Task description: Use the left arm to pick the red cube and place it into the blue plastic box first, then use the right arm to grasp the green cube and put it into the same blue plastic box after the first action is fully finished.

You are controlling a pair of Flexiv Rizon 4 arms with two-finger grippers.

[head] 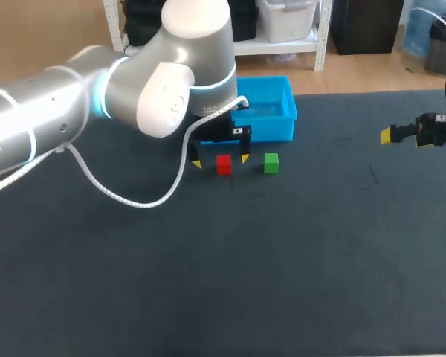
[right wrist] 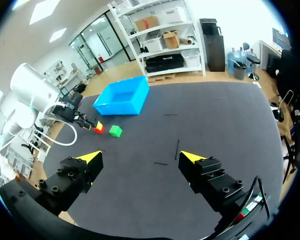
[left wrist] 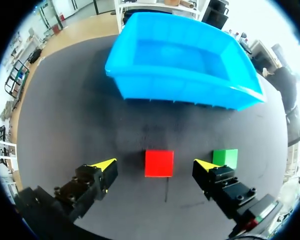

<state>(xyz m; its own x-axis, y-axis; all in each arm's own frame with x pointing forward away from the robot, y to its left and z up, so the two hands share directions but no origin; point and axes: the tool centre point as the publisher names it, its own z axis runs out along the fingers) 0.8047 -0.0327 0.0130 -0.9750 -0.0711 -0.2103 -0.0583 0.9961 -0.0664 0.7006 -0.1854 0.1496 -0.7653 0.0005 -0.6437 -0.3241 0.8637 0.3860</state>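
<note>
Left gripper is low over the dark table, and its two fingers stand apart. The red cube sits on the table between the yellow tips. Neither tip touches it: in the left wrist view a gap of dark surface shows on each side of the cube. The green cube stands just beside the red one, on the outside of one finger and close to its tip. The blue plastic box lies ahead of this gripper, beyond both cubes, near them but not touching. A white cable hangs from the left arm in a loop. The right gripper hangs above the right side of the table, well apart from the cubes and the box. Its fingers are also wide apart, and only the dark table shows between them.
</note>
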